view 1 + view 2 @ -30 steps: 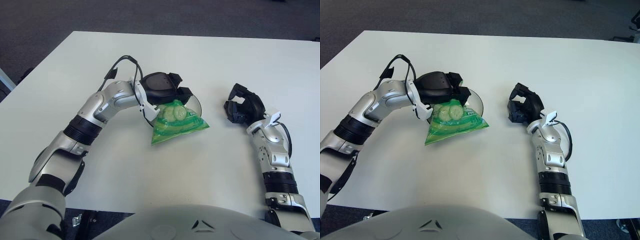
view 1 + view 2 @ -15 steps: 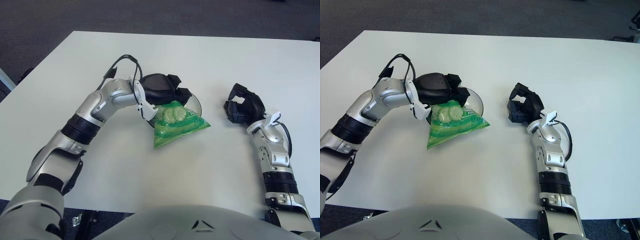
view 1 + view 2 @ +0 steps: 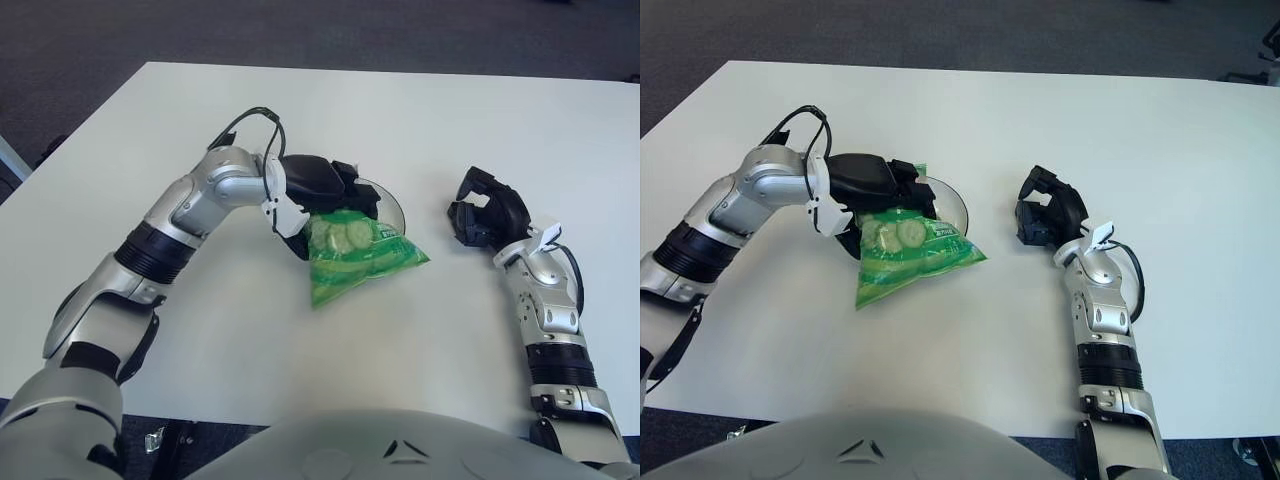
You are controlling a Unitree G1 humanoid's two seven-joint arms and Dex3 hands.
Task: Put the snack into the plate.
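We see a wide white surface carrying a clear round plate near its middle, and only the plate's right rim shows, the rest being covered. Over the plate sits the snack, a green see-through bag with pale round slices inside; its upper part lies across the plate while its lower corner and right tip spread out onto the surface in front of the rim. We cannot tell how much of the bag actually rests inside the plate. The left robot hand reaches in from the left above the plate's far side, its black fingers closed on the top edge of the bag, and a small strip of green shows above them in the right eye view. The contact between those fingers and the plate is hidden from us. The right robot hand shows to the right of the plate, well apart from it, with its fingers curled loosely and nothing held. The bag's printing is too small for us to read.
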